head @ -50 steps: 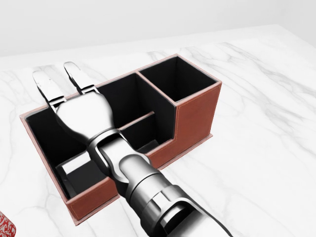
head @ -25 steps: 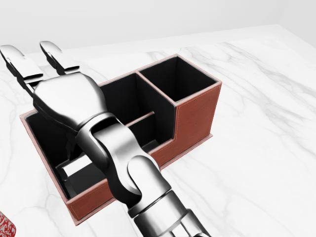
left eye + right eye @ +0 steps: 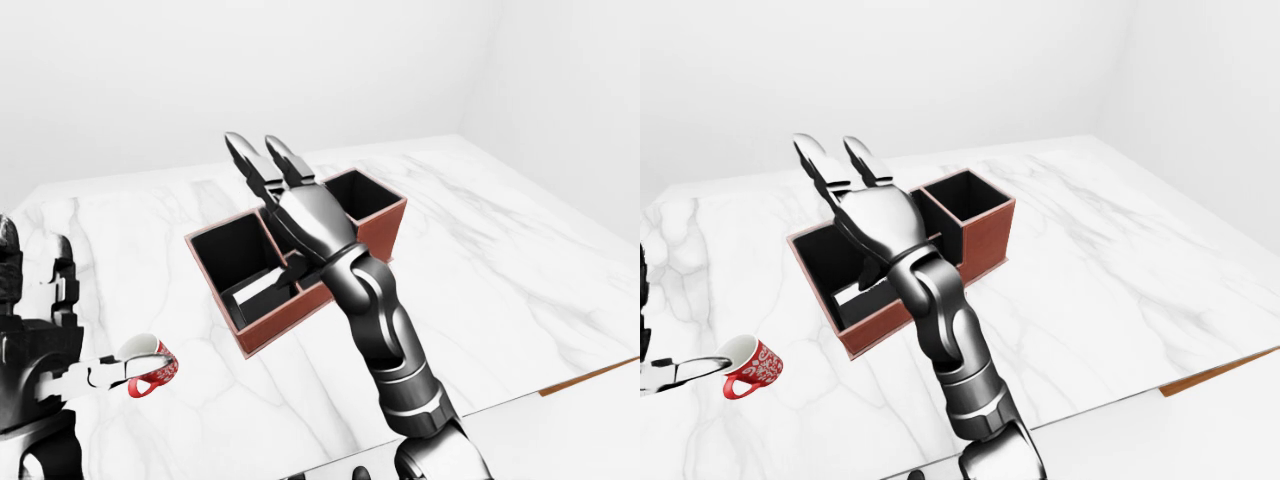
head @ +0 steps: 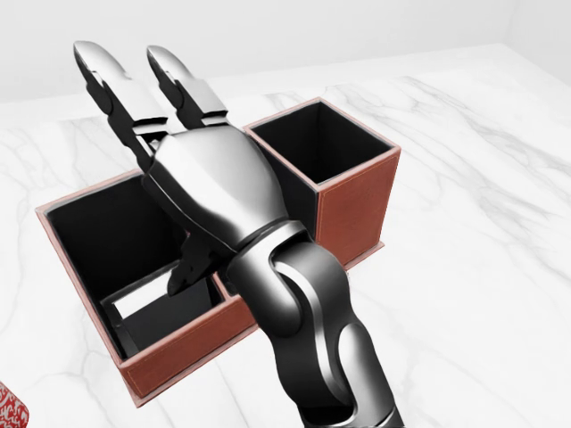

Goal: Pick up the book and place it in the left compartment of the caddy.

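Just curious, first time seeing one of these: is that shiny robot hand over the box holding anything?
No. The right robot hand hangs above the caddy with fingers straight and empty.

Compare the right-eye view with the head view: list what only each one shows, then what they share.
Only the right-eye view shows the whole red mug, a left-hand fingertip at its rim, and the table's wooden edge. Only the head view shows close detail inside the caddy's left compartment, where a flat dark item lies. Both show the open, empty right hand raised over the caddy on the marble table.
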Controlling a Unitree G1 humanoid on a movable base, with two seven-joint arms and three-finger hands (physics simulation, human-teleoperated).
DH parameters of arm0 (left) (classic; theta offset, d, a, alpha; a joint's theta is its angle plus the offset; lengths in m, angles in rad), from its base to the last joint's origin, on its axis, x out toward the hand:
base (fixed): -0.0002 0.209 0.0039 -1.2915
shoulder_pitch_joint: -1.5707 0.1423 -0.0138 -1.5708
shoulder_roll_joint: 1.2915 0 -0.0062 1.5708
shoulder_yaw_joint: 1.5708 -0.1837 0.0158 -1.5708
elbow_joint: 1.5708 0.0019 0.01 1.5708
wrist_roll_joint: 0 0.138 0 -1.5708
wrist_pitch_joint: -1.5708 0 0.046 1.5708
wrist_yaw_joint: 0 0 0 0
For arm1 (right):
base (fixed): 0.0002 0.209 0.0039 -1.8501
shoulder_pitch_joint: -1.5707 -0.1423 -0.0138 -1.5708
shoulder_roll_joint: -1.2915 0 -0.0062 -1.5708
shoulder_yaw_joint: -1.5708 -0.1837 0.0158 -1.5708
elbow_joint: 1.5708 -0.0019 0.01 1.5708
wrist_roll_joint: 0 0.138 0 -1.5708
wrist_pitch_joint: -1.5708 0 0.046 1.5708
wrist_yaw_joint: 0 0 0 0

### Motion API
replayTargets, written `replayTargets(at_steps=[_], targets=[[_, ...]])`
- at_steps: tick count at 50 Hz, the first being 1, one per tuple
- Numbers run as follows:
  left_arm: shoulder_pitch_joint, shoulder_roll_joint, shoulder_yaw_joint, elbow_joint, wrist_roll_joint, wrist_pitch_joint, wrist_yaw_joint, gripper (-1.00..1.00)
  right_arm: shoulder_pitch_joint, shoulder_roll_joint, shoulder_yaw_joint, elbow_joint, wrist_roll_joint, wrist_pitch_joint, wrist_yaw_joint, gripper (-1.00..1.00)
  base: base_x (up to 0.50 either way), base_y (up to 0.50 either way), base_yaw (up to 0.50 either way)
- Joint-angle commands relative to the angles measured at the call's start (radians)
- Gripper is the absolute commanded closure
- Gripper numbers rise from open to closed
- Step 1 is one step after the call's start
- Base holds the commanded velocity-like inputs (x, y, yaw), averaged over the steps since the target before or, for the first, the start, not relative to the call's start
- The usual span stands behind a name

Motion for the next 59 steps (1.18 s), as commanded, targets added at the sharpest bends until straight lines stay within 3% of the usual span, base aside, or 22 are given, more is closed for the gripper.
replayTargets(at_steps=[1,3,6,10,13,18,29,30,31,32,33,36,41,44,47,53,56,59], targets=[[-0.062,-0.004,-0.197,-0.118,0.138,0.000,0.033,-1.00,0.170,-0.067,0.010,-0.140,0.064,0.000,-0.068,-1.00,0.00,0.00,0.00],[-0.082,-0.009,-0.288,-0.125,0.198,0.000,0.056,-1.00,0.258,-0.095,0.012,-0.161,0.077,0.000,-0.152,-1.00,0.00,0.00,0.00],[-0.079,-0.016,-0.335,-0.130,0.233,0.000,0.064,-1.00,0.328,-0.122,0.008,-0.188,0.102,0.000,-0.223,-1.00,0.00,0.00,0.00],[-0.068,-0.024,-0.355,-0.153,0.248,0.000,0.065,-1.00,0.400,-0.153,0.004,-0.192,0.134,0.000,-0.306,-1.00,0.00,0.00,0.00],[-0.042,-0.037,-0.379,-0.190,0.266,0.000,0.056,-1.00,0.471,-0.188,-0.006,-0.147,0.153,0.000,-0.424,-1.00,0.00,0.00,0.00],[-0.013,-0.055,-0.408,-0.243,0.302,0.000,0.026,-1.00,0.466,-0.167,-0.005,-0.156,0.170,0.000,-0.465,-1.00,0.00,0.00,0.00],[0.015,-0.082,-0.415,-0.349,0.320,0.000,-0.002,-1.00,0.473,-0.159,-0.003,-0.148,0.209,0.000,-0.585,-1.00,0.00,0.00,0.00],[0.017,-0.084,-0.423,-0.353,0.327,0.000,-0.004,-1.00,0.325,-0.276,-0.132,-0.668,0.427,0.175,-0.141,-1.00,0.00,0.00,0.00],[0.020,-0.086,-0.428,-0.355,0.331,0.000,-0.005,-1.00,0.088,-0.330,-0.295,-0.838,0.477,0.175,0.117,-1.00,0.00,0.00,0.00],[0.022,-0.087,-0.433,-0.358,0.334,0.000,-0.007,-1.00,-0.023,-0.395,-0.363,-0.882,0.512,0.175,0.194,-1.00,0.00,0.00,0.00],[0.029,-0.089,-0.439,-0.369,0.337,0.000,-0.010,-1.00,-0.084,-0.452,-0.411,-0.905,0.553,0.175,0.219,-1.00,0.00,0.00,0.00],[0.048,-0.082,-0.447,-0.386,0.330,0.000,-0.008,-1.00,-0.100,-0.532,-0.437,-0.971,0.626,0.175,0.181,-1.00,0.00,0.00,0.00],[0.059,-0.045,-0.460,-0.387,0.292,0.000,0.038,-1.00,-0.102,-0.573,-0.590,-0.986,0.751,0.175,0.186,-1.00,0.00,0.00,0.00],[0.063,-0.017,-0.474,-0.387,0.269,0.000,0.071,-1.00,-0.057,-0.611,-0.653,-0.986,0.846,0.175,0.143,-1.00,0.00,0.00,0.00],[0.063,0.004,-0.494,-0.387,0.255,0.000,0.102,-1.00,0.055,-0.670,-0.718,-0.986,1.018,0.175,0.031,-1.00,0.00,0.00,0.00],[0.067,0.041,-0.516,-0.387,0.233,0.000,0.148,-1.00,0.343,-0.944,-0.763,-0.986,1.441,0.175,-0.368,-1.00,0.00,0.00,0.00],[0.068,0.073,-0.521,-0.387,0.203,0.000,0.184,-1.00,0.468,-1.008,-0.780,-0.986,1.530,0.175,-0.462,-1.00,0.00,0.00,0.00],[0.072,0.099,-0.523,-0.387,0.177,0.000,0.214,-1.00,0.546,-1.016,-0.788,-0.986,1.546,0.175,-0.485,-1.00,0.00,0.00,0.00]])
